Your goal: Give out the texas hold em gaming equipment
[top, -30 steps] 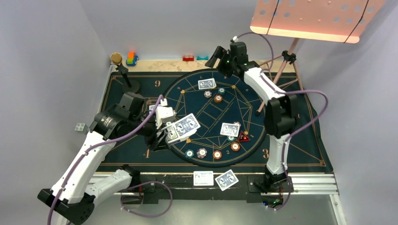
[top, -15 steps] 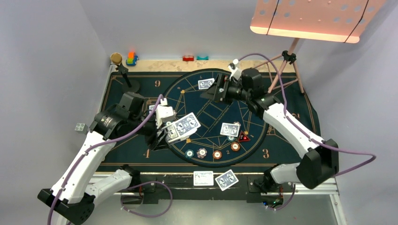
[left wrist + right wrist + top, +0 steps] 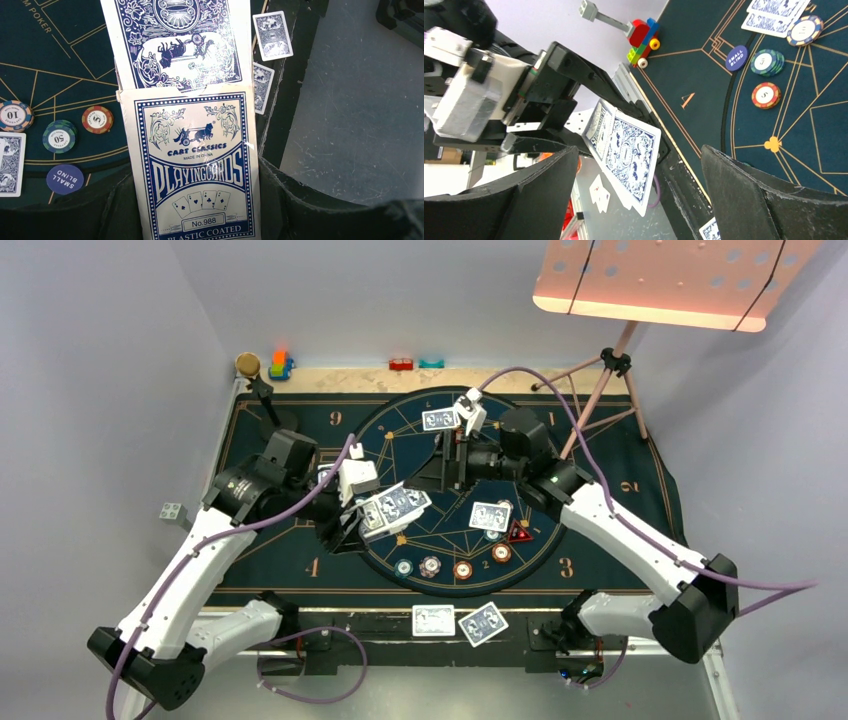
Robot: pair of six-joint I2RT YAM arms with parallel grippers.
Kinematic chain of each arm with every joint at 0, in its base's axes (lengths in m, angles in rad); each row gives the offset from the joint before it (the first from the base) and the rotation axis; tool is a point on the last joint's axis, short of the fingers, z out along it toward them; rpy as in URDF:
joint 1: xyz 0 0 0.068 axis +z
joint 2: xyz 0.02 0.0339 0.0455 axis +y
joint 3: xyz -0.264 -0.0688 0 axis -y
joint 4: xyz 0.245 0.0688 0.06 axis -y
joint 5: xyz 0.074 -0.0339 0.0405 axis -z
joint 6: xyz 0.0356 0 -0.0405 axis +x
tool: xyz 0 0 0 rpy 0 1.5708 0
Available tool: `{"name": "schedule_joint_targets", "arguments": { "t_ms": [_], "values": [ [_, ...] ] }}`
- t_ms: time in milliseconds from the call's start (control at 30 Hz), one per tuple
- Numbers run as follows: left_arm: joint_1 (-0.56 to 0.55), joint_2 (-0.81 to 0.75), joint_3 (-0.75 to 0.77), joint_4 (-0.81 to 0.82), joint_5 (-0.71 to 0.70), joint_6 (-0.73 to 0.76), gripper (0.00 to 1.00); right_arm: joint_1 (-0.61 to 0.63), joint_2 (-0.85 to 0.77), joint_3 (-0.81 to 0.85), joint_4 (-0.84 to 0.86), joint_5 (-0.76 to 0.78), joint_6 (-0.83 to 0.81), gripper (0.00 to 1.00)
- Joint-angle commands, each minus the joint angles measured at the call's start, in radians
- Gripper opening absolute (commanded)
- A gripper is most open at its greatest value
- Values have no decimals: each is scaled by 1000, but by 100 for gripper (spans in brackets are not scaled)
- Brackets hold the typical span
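Observation:
My left gripper [image 3: 350, 527] is shut on a blue-and-white playing card box [image 3: 195, 165], held above the left part of the round felt layout. A blue-backed card [image 3: 180, 40] sticks out of the box's open end. My right gripper [image 3: 441, 466] stands open just right of that card [image 3: 629, 155], its fingers [image 3: 734, 190] apart on either side and not touching it. Dealt cards [image 3: 441, 420] [image 3: 490, 516] lie on the felt, and two more [image 3: 433, 620] [image 3: 483, 623] at the near edge. Poker chips [image 3: 431, 565] and a red triangular marker [image 3: 519, 533] sit along the near arc.
A black stand with a cork top [image 3: 262, 390] and toy blocks [image 3: 280, 365] stand at the back left, with more blocks [image 3: 402, 364] at the back middle. A tripod [image 3: 610, 370] carrying a pink perforated panel [image 3: 670, 280] stands at the back right. A small-blind button [image 3: 65, 178] lies by the chips.
My right arm has swung from the far back of the table forward and left to the held deck, its jaws still open. The left gripper shifted slightly, box still held.

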Motion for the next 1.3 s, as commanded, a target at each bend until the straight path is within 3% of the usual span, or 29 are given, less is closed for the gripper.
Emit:
{"name": "schedule_joint_targets", "arguments": {
  "t_ms": [0,533,800,1267],
  "values": [
    [5,-1,11,56,27,-24,0,49,49,30,7,-19,-24,98],
    [6,-9,12,49,29,-24,0,100,96,99,-123,110,-109,97],
    [5,-19,12,42,30,-24,0,98,102,117,-163,124,-123,68],
    [5,-28,2,38,30,-19,0,98,60,185,-255,246,-173,48]
  ]
}}
